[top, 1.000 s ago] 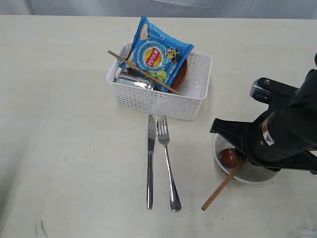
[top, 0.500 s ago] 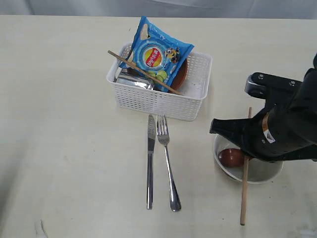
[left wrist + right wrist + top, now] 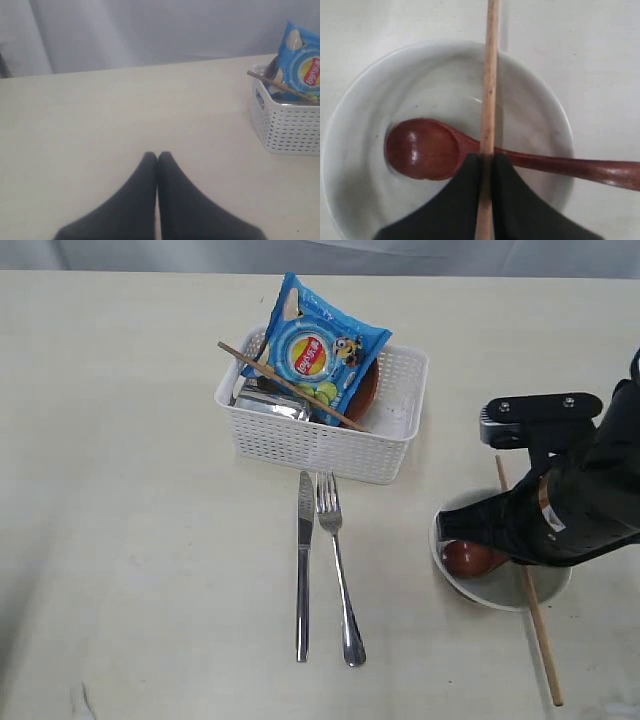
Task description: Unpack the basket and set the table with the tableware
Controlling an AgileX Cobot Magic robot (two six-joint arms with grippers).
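My right gripper [image 3: 486, 158] is shut on a wooden chopstick [image 3: 489, 85], holding it just above the off-white bowl [image 3: 445, 75]. The dark red-brown spoon [image 3: 420, 150] lies in that bowl. In the exterior view the held chopstick [image 3: 540, 640] slants from the right arm [image 3: 570, 510] toward the front right, across the bowl [image 3: 455, 578] and past the spoon [image 3: 468, 558]. The white basket [image 3: 320, 445] holds a second chopstick [image 3: 290, 387], a steel cup [image 3: 270, 405] and a reddish-brown plate [image 3: 367, 390]. The knife [image 3: 302, 570] and fork [image 3: 338, 570] lie side by side on the table [image 3: 130, 490]. My left gripper [image 3: 157, 156] is shut and empty.
A blue chip bag [image 3: 315, 348] stands in the basket, leaning over the plate. The left wrist view shows the basket [image 3: 287, 125] well off to one side of my left gripper, with bare tabletop [image 3: 125, 110] between them and a grey curtain behind.
My right gripper has closed on the chopstick and turned. Its free end swung from the front left round to the front right of the bowl. The left gripper stayed still.
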